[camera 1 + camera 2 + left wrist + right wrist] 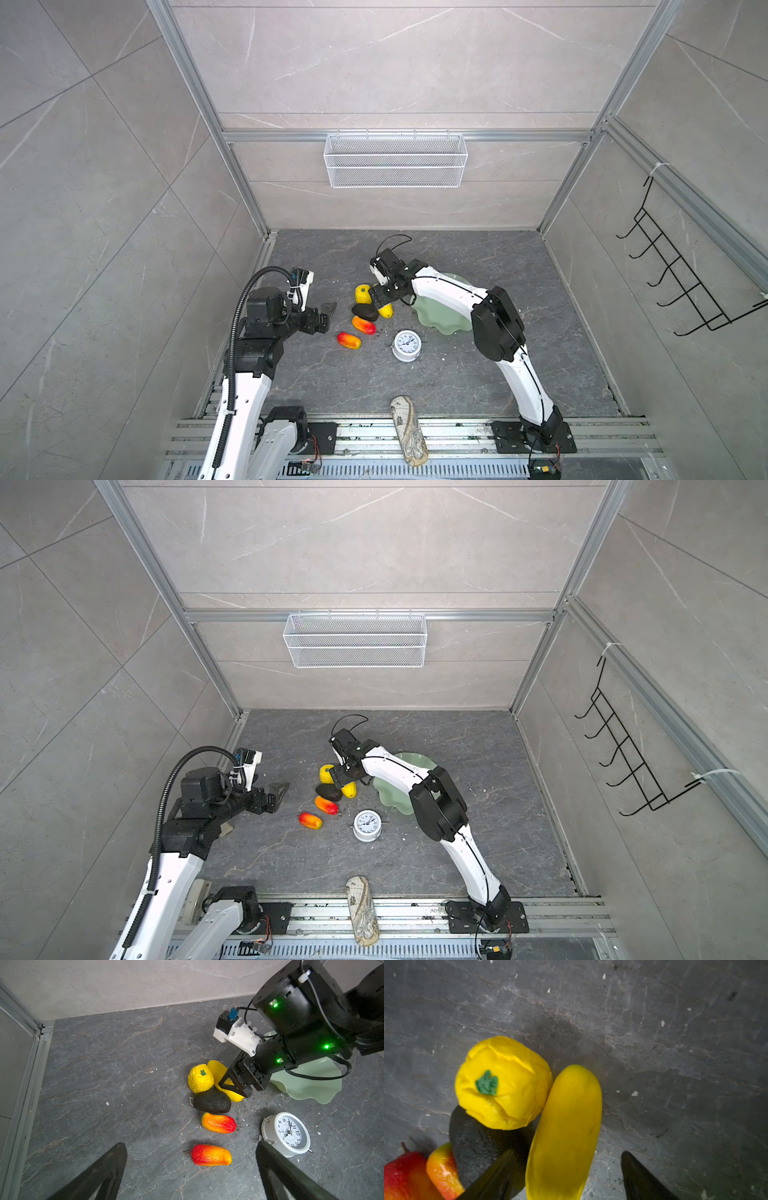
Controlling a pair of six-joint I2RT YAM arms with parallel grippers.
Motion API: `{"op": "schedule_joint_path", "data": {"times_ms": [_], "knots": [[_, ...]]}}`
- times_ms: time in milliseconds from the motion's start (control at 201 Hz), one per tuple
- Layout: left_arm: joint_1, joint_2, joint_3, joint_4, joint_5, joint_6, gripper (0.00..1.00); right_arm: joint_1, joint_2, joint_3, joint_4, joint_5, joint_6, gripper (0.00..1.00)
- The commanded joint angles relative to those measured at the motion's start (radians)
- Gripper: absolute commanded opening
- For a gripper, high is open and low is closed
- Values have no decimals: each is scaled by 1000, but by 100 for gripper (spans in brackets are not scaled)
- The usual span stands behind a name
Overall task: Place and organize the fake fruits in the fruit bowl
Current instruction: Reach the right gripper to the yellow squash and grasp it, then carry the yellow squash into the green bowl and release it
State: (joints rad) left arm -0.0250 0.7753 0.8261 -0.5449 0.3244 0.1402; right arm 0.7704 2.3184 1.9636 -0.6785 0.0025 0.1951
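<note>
**Q:** What is shown in both top views?
**A:** The right gripper is lowered over the long yellow fruit. This fruit lies on the worktop, clustered with the bumpy yellow fruit and the avocado. The green bowl lies just beside, partly hidden by the arm. The left gripper is held wide and empty, near the mangoes.

**Q:** And in the left wrist view?
**A:** One black finger is seen across the long fruit's middle. All five fruits are on the worktop, so none is in the bowl.

**Q:** How is the grasp best made, judging by the right wrist view?
**A:** The jaws are part-open astride the fruit. One finger is at its side by the avocado, and the other stands clear. The jaws should be centred so the avocado is not pinched. The glossy skin should be gripped gently, and the fruit lifted straight before being carried over.
</note>
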Motion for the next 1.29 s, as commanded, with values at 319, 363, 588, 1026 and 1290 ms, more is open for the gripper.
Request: {"op": "schedule_joint_path", "data": {"times_ms": [319, 363, 588, 1026, 1290], "knots": [[-4, -22, -5, 28, 14, 25, 100, -3, 98, 93, -40, -34, 52, 49], [-3, -22, -5, 29, 10, 27, 100, -3, 100, 96, -42, -35, 55, 41], [-3, -21, -5, 30, 4, 29, 100, -4, 71, 120, -75, -26, 38, 33], [-3, -13, -7, 32, -3, 29, 100, -16, -180, 50, -116, 14, -25, 17], [-3, -4, -7, 32, -5, 28, 100, -129, -416, -169, -86, 40, -34, 15]]}}
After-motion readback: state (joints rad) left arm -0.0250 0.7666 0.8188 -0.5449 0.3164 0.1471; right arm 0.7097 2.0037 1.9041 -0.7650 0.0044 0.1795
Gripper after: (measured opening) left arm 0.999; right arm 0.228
